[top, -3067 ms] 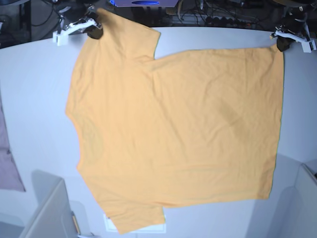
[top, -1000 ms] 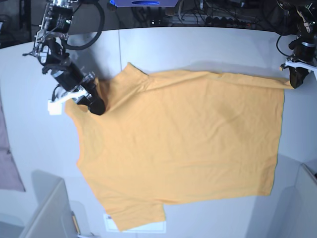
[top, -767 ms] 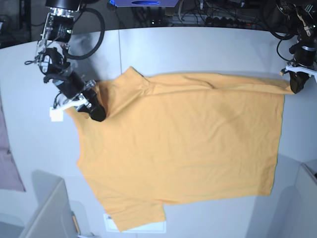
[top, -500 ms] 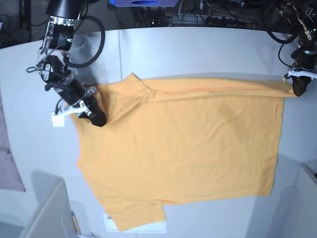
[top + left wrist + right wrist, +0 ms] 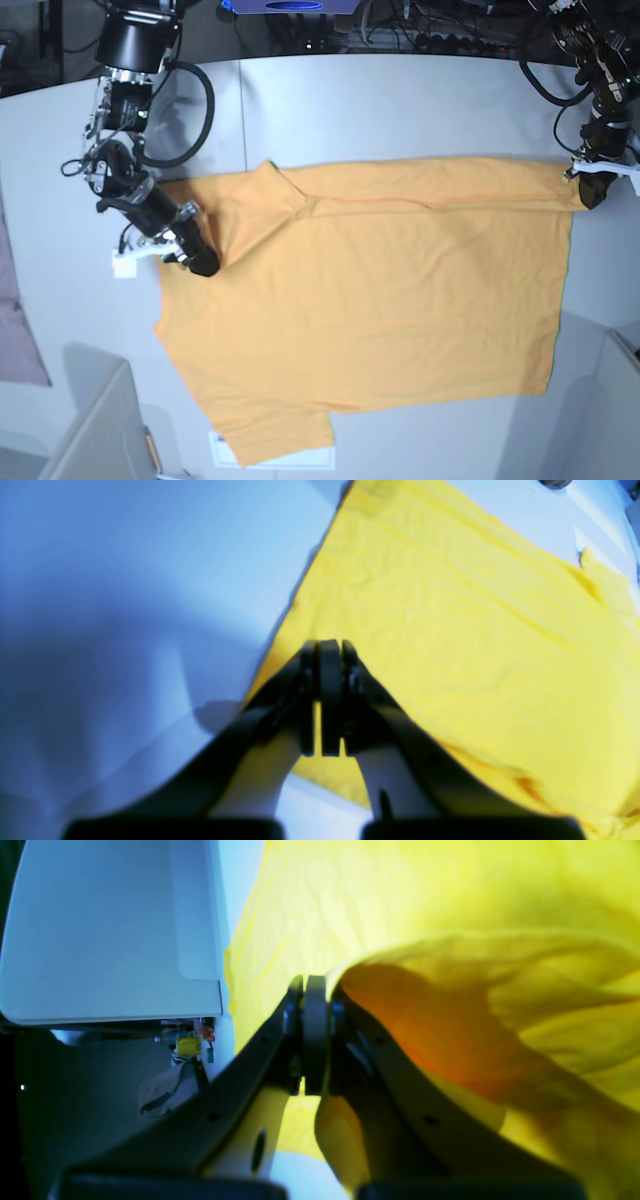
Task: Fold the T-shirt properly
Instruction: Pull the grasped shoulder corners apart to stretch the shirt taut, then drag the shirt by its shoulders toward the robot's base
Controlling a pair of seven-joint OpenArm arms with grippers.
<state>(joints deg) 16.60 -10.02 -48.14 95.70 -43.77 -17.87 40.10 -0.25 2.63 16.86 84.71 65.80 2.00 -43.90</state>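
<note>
Now the left gripper [image 5: 590, 192] and right gripper [image 5: 196, 260] each pinch the T-shirt [image 5: 380, 300].

- The table [image 5: 400, 95] is a pale grey-white surface with a curved far edge; a thin seam runs across it at the far side.
- The T-shirt [image 5: 380, 300] lies spread over most of the table, its far strip folded over toward the near side.
- A pale pinkish-grey cloth [image 5: 15, 330] lies at one edge of the table, well apart from the T-shirt.
- A white sheet [image 5: 225, 452] shows from under the T-shirt's near sleeve.
</note>
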